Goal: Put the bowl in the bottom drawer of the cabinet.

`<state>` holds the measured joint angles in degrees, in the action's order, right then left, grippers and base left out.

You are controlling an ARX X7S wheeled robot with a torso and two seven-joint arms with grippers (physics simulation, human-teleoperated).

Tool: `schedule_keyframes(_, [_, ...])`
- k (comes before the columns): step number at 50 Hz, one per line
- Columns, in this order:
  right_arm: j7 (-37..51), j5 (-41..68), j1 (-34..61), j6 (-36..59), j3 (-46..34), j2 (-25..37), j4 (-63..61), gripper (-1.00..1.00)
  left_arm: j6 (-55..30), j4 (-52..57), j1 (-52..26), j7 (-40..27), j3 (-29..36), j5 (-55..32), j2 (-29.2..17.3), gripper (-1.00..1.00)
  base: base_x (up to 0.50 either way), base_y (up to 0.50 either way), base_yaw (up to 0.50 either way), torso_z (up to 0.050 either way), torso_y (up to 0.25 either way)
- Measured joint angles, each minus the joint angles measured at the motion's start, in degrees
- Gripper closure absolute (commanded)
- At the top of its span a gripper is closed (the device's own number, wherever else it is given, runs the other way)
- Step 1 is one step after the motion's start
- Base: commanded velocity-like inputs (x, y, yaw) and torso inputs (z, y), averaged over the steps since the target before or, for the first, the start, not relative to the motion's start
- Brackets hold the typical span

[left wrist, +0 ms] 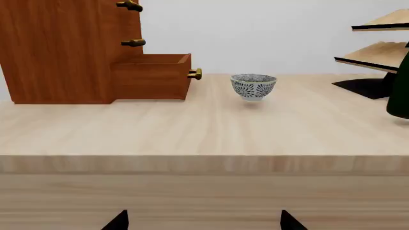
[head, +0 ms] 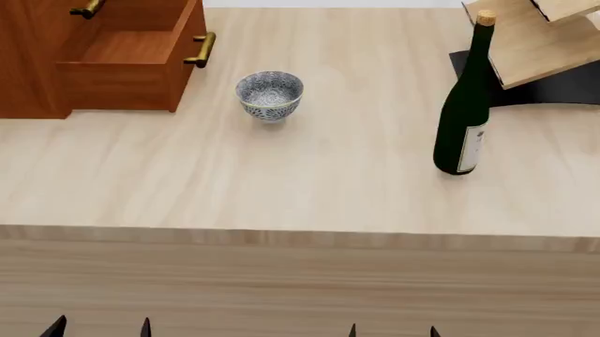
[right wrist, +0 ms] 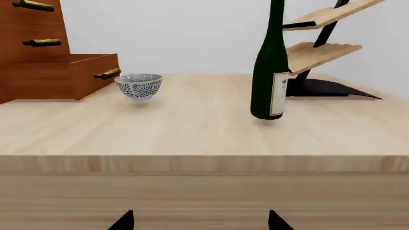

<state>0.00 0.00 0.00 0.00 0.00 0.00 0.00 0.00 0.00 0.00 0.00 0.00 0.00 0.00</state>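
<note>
Cabinet [head: 38, 56] is seen at far left, its bottom drawer [head: 131, 67] pulled open. Just right of the drawer, the bowl [head: 270, 95] is set upright on the worktop [head: 281, 189]; further right a bottle [head: 466, 105] stands. Both pincers [head: 101, 327] [head: 392, 330] are spread, holding nothing.

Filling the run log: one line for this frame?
bowl: on table, untouched | bottom drawer: open, empty | left gripper: open | right gripper: open

I see the blue-patterned footed bowl [head: 270, 95] upright on the bench, upper left of centre in head view, just beside the bottom drawer [head: 131, 69], pulled open from the reddish-brown cabinet [head: 28, 56], brass handle facing the bowl
</note>
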Motion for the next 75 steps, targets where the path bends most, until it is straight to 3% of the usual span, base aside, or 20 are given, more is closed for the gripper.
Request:
schedule_keyframes(14, [0.25, 3.09, -0.65, 2.67, -2.35, 1.63, -3.64, -1.0, -1.14, 1.89, 0.17, -1.74, 1.92, -0.89, -1.68, -1.0, 0.0, 0.0, 0.0, 0.0, 0.0])
schedule_keyframes(52, [3.94, 6.79, 10.97, 42.43, -6.3, 9.19, -33.38, -1.0, -26.72, 27.69, -5.33, -6.09, 6.06, -2.65, -6.34, -1.0, 0.0, 0.0, 0.0, 0.0, 0.0])
schedule_keyframes(75, [4.68, 7.52, 21.24, 55.62, -7.51, 11.29, -40.29, -1.0, -39.17, 36.75, -11.1, -7.97, 8.66, -2.09, -8.21, -1.0, 0.0, 0.0, 0.0, 0.0, 0.0])
